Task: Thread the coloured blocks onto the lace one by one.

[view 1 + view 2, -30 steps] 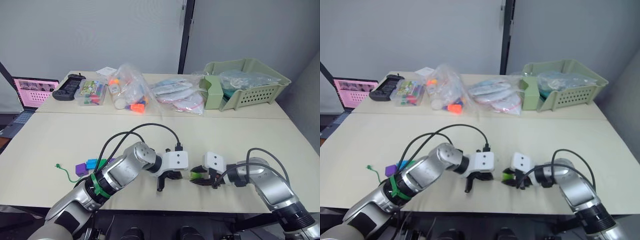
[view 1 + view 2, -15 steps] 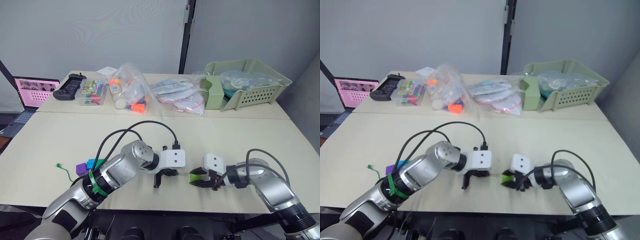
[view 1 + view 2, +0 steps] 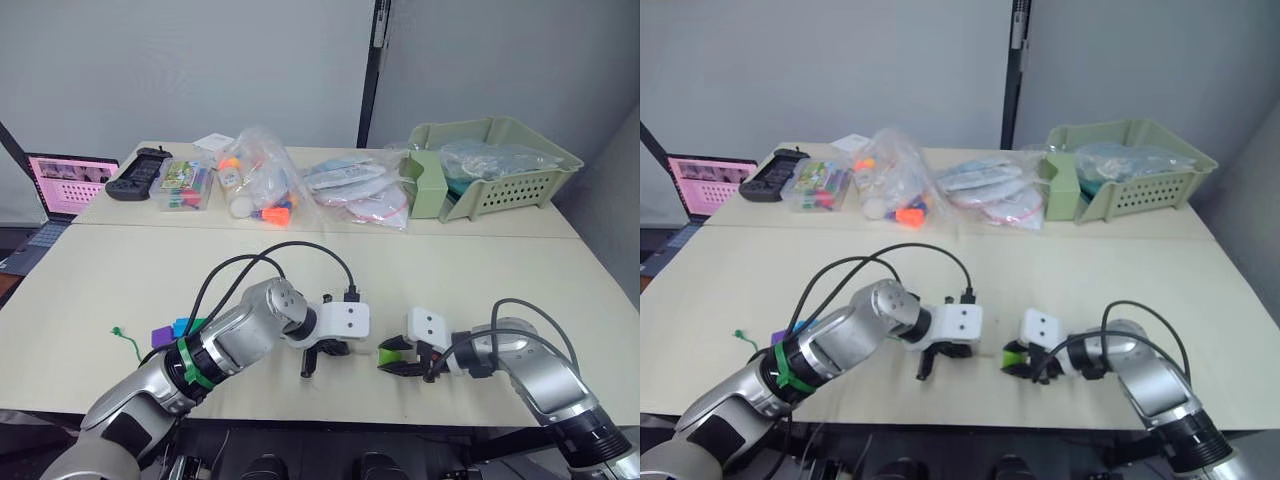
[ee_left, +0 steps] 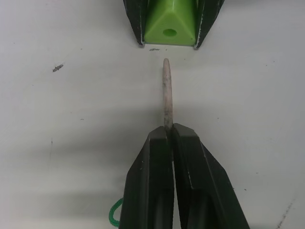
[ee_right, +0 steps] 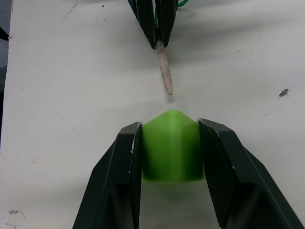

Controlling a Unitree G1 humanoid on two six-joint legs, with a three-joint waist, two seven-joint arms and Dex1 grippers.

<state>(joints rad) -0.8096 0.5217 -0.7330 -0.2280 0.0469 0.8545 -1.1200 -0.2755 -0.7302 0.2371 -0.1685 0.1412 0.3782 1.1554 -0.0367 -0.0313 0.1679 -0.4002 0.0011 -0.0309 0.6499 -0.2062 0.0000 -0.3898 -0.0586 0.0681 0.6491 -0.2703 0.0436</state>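
The stiff pale tip of the thin green lace (image 4: 167,93) is pinched between the closed black fingers of the left gripper (image 4: 169,138). A small lime green plastic block (image 5: 170,145) is clamped by the right gripper (image 5: 170,136), low over the pale table (image 3: 120,280). In the left wrist view the block's round hole is seen facing the tip, just apart from it. In the head view, purple and blue blocks (image 3: 172,330) lie beside the left arm.

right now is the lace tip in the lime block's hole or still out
Out: the lace tip stops short of the hole in the lime block.
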